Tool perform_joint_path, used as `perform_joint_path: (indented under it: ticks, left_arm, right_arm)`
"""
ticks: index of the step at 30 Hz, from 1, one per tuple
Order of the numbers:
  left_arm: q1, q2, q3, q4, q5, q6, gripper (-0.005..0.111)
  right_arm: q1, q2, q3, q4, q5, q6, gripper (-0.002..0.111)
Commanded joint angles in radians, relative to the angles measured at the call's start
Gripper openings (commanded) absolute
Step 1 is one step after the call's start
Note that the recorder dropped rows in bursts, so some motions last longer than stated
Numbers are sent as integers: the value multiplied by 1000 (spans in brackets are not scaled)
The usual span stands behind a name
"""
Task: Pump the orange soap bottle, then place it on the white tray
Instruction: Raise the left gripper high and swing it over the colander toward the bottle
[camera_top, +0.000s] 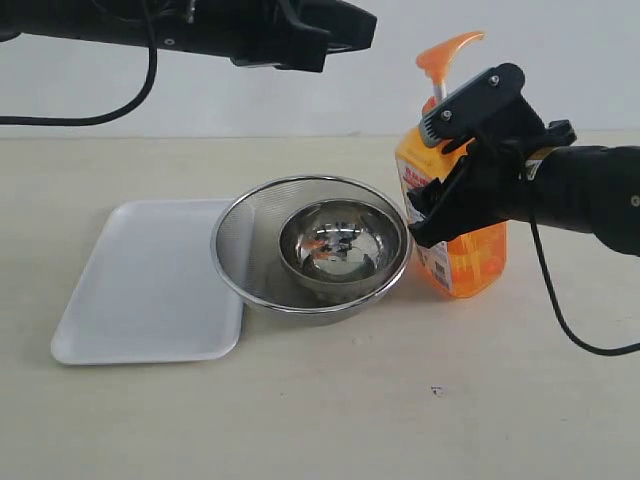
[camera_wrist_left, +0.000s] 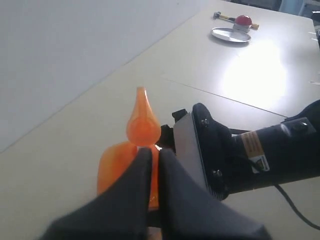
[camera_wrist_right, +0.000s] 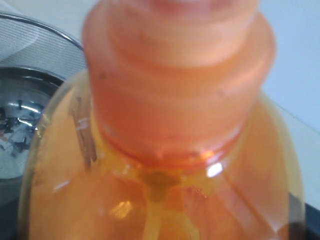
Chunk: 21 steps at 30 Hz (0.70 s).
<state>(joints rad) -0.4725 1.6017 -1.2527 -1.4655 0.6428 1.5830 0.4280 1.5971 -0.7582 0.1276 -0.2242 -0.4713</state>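
The orange soap bottle (camera_top: 470, 255) stands upright on the table just right of the bowls, its orange pump head (camera_top: 445, 55) raised. My right gripper (camera_top: 430, 215) is shut on the bottle's body below the shoulder. In the right wrist view the bottle (camera_wrist_right: 175, 150) fills the frame, and the fingers barely show. My left gripper (camera_top: 360, 25) hangs high, left of the pump head and apart from it. In the left wrist view its fingers (camera_wrist_left: 142, 170) are shut together, empty, just short of the pump head (camera_wrist_left: 142, 122). The white tray (camera_top: 150, 280) lies empty at the left.
A round steel mesh bowl (camera_top: 230, 240) with a smaller steel bowl (camera_top: 335, 245) inside sits between tray and bottle, overlapping the tray's right edge. Cables hang from both arms. Far off on the table lie a metal dish (camera_wrist_left: 231, 35) and a red object (camera_wrist_left: 243, 20).
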Motion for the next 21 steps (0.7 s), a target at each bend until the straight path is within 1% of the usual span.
perform_joint_path:
  ticks: [1, 8, 10, 14, 17, 21]
  left_arm:
    - [-6, 8, -25, -20, -45, 2, 5]
    - [-6, 79, -129, -20, -34, 2, 5]
    - [-6, 105, -161, -20, -34, -21, 5]
    - [-8, 152, -209, -18, 10, -43, 5]
    - [-21, 180, -232, -18, 25, -50, 5]
    - [-61, 212, -264, -10, 44, -50, 5]
  right_arm:
    - [1, 1, -1, -9, 42, -13, 0]
    - [1, 1, -1, -9, 51, -13, 0]
    - [1, 1, -1, -9, 51, -13, 0]
    - [1, 1, -1, -9, 51, -13, 0]
    - [1, 1, -1, -9, 52, -10, 0]
    - [1, 1, -1, -9, 52, -10, 0]
